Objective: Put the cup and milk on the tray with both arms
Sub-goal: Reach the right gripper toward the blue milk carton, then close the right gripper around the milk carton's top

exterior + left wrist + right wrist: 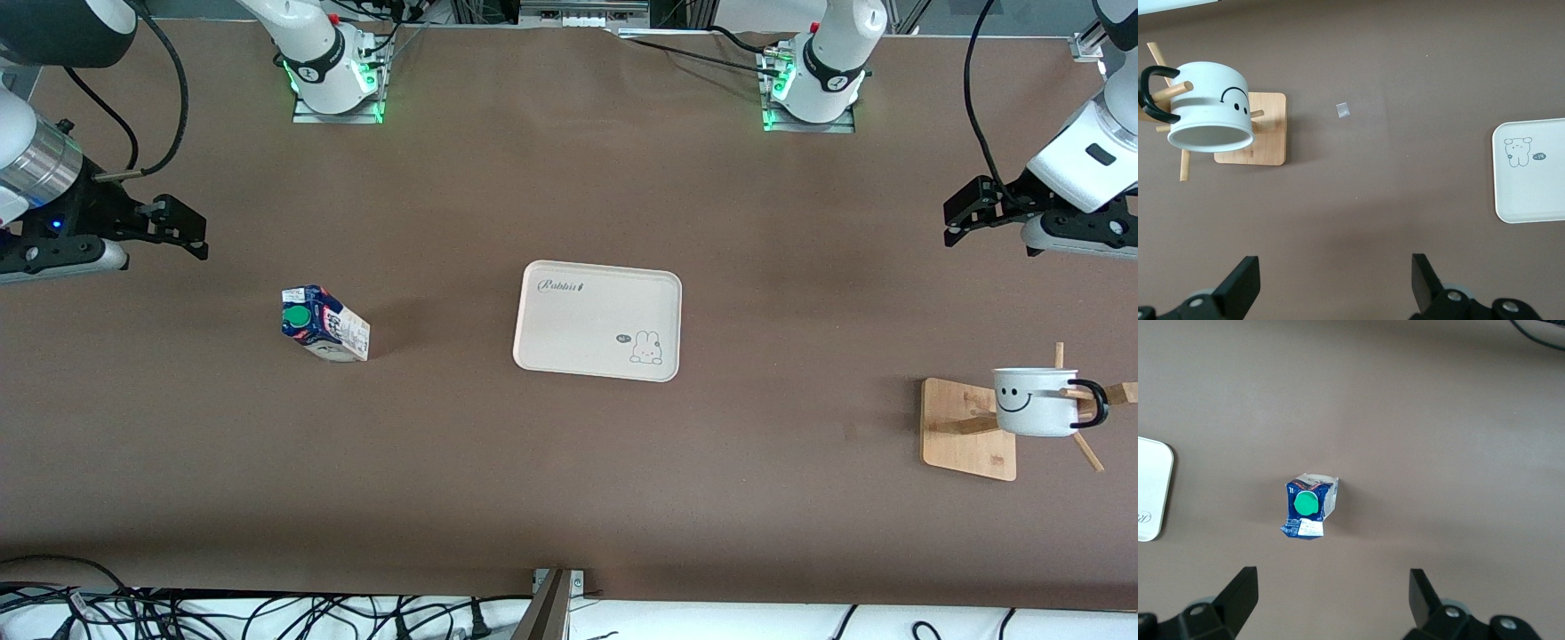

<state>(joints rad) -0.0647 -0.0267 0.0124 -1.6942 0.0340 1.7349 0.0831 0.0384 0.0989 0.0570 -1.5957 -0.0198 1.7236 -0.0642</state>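
Observation:
The cream tray (582,324) lies at the table's middle with nothing on it. The milk (324,324), blue and white with a green cap, stands toward the right arm's end of the table. The cup (1036,402), white with a smiley face, hangs by its black handle on a peg of a wooden stand (967,436) toward the left arm's end. My right gripper (191,229) is open and empty, up in the air; the right wrist view shows it (1333,597) with the milk (1310,507) below. My left gripper (958,213) is open and empty; the left wrist view shows it (1336,280) with the cup (1208,107) and the tray (1535,173) below.
The stand's tan base (1265,133) and pegs carry the cup. A small pale scrap (1343,111) lies on the brown table between stand and tray. The arm bases (333,76) stand along the table's edge farthest from the front camera. Cables (222,613) lie off the nearest edge.

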